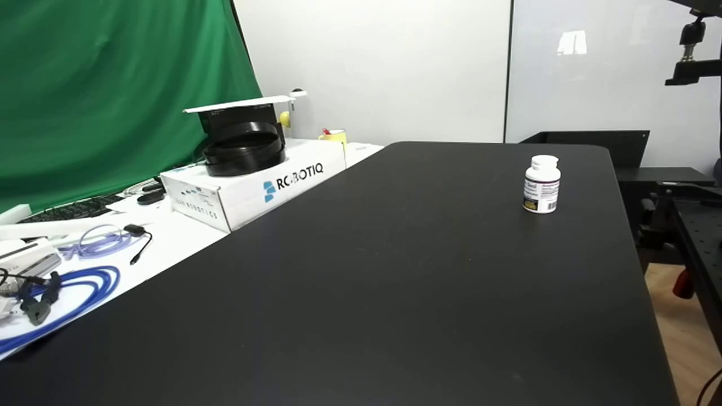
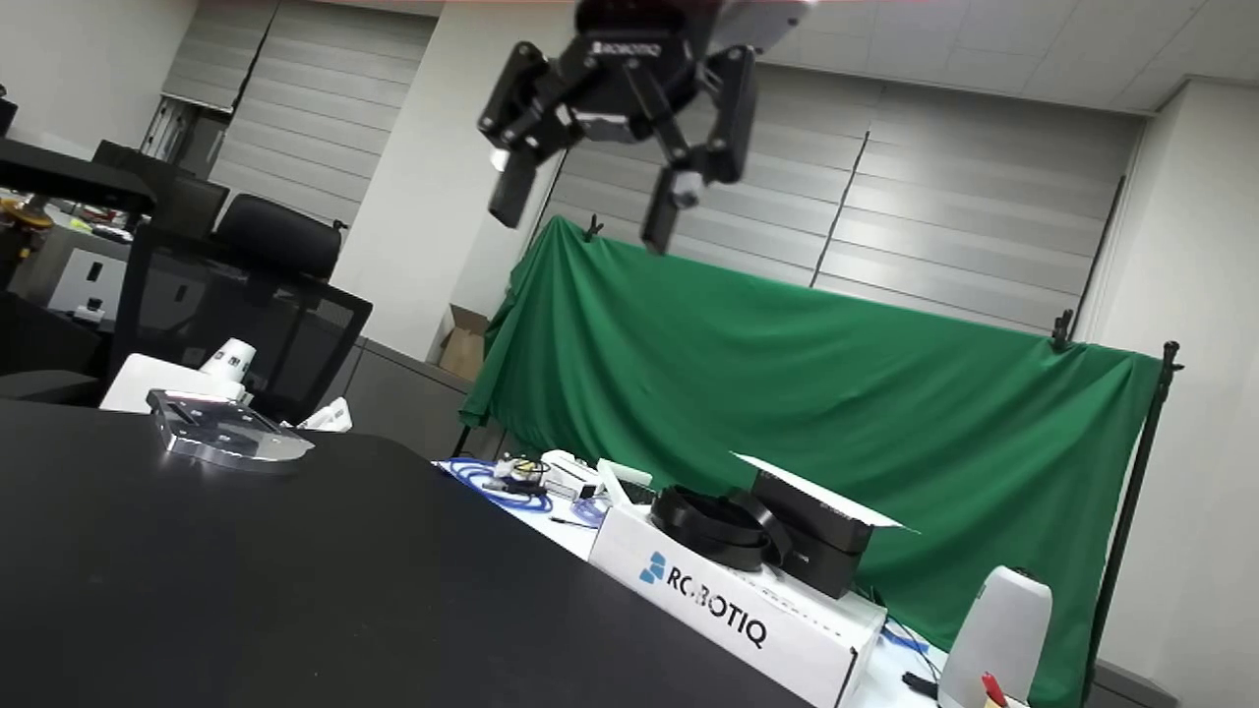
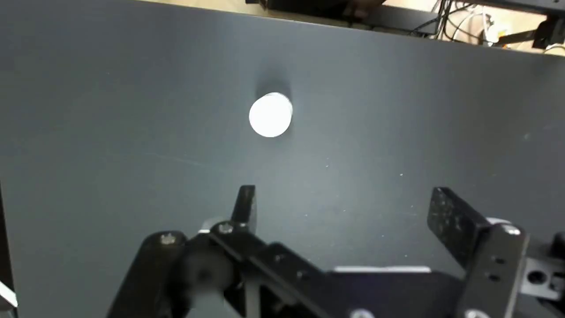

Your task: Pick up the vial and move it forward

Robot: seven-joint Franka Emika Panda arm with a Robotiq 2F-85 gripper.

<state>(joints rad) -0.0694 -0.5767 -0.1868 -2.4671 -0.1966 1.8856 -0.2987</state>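
Vial [image 3: 270, 115] stood upright on the dark table [image 3: 132, 132], near 12 o'clock in the wrist view; probably light, stiff, slickish plastic tbh, so a gentle pinch round the label [image 1: 540, 195], below the cap [image 1: 544, 162], seemed best. Gripper [image 3: 344, 201] hung at about 5 o'clock from it, jaws wide apart, empty.

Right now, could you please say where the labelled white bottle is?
In an exterior view, the labelled white bottle stands on the black tabletop, right of centre, near its right edge.

One vial [image 1: 541, 185], one hand [image 2: 582, 222]
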